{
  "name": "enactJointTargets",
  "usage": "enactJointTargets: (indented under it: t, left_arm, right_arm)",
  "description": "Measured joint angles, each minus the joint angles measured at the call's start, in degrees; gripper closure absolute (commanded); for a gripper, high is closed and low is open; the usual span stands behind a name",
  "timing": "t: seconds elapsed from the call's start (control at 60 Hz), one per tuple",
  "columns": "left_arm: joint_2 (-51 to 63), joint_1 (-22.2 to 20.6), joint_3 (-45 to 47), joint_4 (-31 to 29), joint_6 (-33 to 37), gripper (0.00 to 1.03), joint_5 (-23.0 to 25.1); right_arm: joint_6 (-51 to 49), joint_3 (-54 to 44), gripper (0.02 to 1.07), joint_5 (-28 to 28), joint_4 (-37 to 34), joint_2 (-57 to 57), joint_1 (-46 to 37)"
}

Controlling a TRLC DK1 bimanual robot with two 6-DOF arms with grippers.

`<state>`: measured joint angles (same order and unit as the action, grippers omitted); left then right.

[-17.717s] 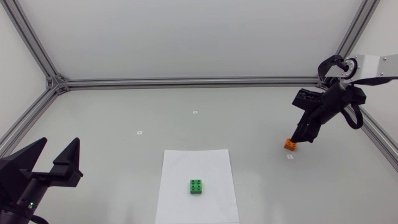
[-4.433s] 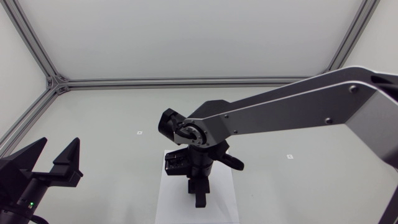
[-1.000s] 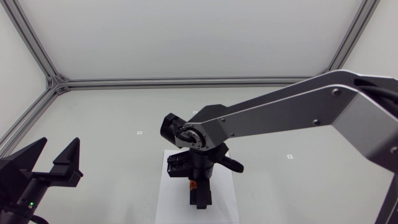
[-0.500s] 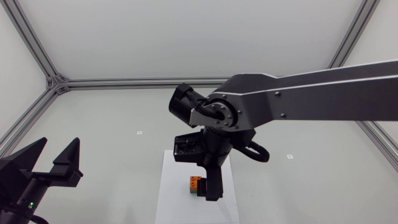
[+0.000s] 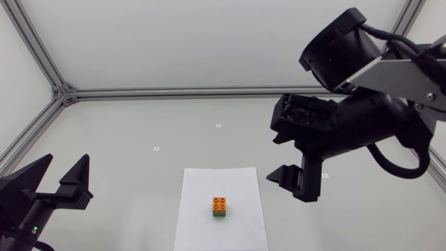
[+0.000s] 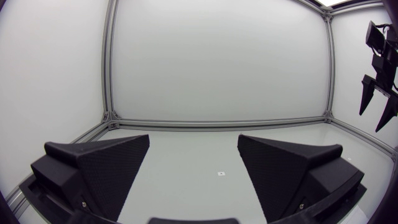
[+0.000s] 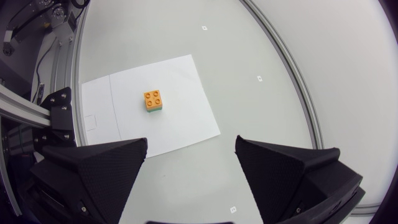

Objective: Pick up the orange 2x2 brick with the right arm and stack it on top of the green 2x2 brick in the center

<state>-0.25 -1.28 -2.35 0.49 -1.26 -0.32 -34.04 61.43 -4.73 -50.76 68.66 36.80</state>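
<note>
Orange 2x2 brick (image 5: 219, 203) atop green 2x2 brick (image 5: 219, 215), within paper (image 5: 202, 188) edges — right gripper (image 5: 293, 183) well aside, fingers wide.

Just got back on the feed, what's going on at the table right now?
The orange brick sits stacked on the green brick, on the white sheet in the middle of the table. The right gripper hangs open and empty above the table, beside the sheet. The left gripper is open at its own side, holding nothing.
</note>
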Motion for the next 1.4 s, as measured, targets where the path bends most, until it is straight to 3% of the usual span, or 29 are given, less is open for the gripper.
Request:
enactJointTargets:
  t: [0.417, 0.65, 0.95, 1.4]
  left_arm:
    - [0.0, 0.0, 0.0, 0.02, 0.0, 0.04, -0.02]
    - [0.0, -0.02, 0.0, 0.0, 0.0, 0.04, -0.02]
    - [0.0, -0.02, 0.0, 0.02, 0.0, 0.04, 0.0]
    - [0.0, -0.02, 0.0, 0.0, 0.0, 0.04, -0.02]
  right_arm:
    - [4.24, -16.48, 0.07, 0.04, 8.92, -19.67, -21.73]
    - [5.46, -26.82, 0.07, 0.33, 12.94, -32.85, -29.51]
    - [12.35, -37.62, 0.07, 1.57, 22.29, -47.34, -36.11]
    - [22.4, -48.44, 0.07, 2.75, 35.78, -57.51, -36.22]
